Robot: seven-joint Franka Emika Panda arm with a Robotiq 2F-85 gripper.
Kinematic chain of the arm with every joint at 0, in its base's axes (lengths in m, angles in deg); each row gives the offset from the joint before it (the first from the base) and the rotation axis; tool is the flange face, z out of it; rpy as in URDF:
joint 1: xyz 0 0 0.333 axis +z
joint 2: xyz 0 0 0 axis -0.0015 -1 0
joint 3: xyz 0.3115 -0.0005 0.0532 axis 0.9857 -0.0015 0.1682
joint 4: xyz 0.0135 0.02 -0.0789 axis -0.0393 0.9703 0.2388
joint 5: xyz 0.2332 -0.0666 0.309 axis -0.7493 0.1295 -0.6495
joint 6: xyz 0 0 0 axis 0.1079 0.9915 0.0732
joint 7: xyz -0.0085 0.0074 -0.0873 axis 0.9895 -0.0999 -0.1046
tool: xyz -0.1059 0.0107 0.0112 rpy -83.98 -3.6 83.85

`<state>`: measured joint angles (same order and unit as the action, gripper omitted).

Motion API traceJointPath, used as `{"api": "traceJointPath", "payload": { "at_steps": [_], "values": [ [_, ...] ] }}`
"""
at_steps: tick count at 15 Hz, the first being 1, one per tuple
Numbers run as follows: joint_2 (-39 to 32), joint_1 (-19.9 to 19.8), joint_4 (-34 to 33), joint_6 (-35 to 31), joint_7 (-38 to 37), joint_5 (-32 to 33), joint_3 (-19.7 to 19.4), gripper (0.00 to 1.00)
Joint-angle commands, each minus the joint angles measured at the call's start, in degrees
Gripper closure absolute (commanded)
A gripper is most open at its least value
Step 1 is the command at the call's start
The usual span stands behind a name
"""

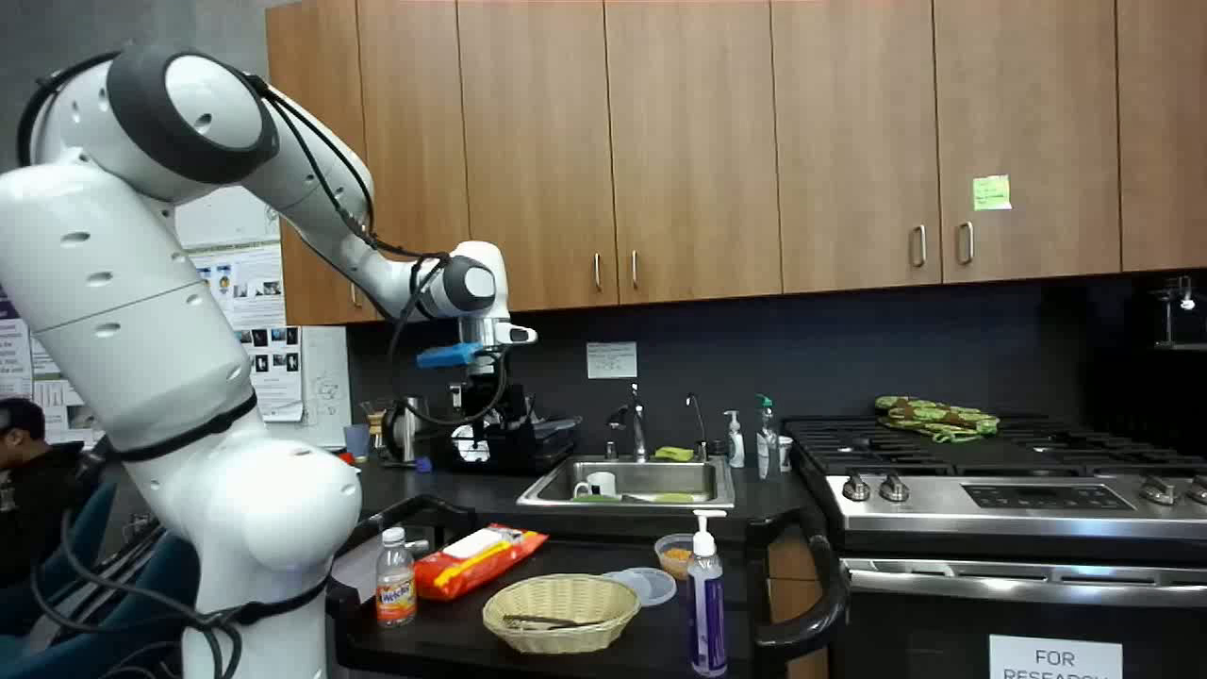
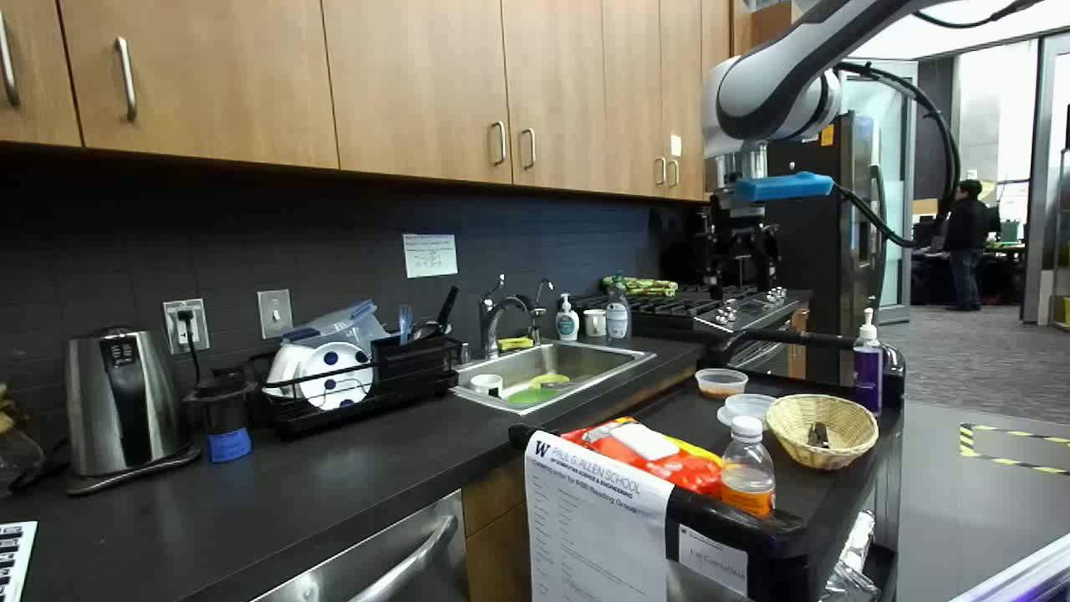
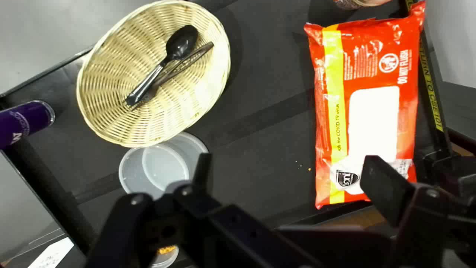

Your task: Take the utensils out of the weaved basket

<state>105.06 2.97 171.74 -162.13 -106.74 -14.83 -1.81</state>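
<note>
The weaved basket (image 3: 111, 82) is a shallow round bowl of pale straw. It stands on the black cart top and shows in both exterior views (image 1: 566, 644) (image 2: 807, 451). Inside it lie a black plastic spoon (image 3: 182, 41) and a second dark, thin utensil (image 3: 191, 59), side by side and touching or nearly so. In the exterior views the utensils (image 1: 556, 623) (image 2: 817, 435) are small and dark. My gripper (image 3: 290, 162) is open and empty, its fingers wide apart. In an exterior view the gripper (image 2: 742, 267) hangs pointing down, high above the cart and away from the basket.
An orange-red wipes packet (image 3: 366, 74), a juice bottle (image 1: 395, 580), a purple pump bottle (image 1: 706, 608), clear lids (image 3: 163, 163) and a small tub (image 1: 675, 556) stand around the basket. The cart has a raised black edge (image 2: 790, 535). A sink (image 1: 721, 481) is behind.
</note>
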Motion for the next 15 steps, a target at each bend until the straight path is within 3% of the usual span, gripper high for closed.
{"api": "traceJointPath", "payload": {
  "at_steps": [1, 15],
  "values": [
    [-0.08, 0.77, -0.09, 0.11, -0.27, 0.35, -0.72, 0.0],
    [-0.6, -1.41, 1.45, -1.72, -3.54, 2.81, -1.52, 0.0]
  ]
}}
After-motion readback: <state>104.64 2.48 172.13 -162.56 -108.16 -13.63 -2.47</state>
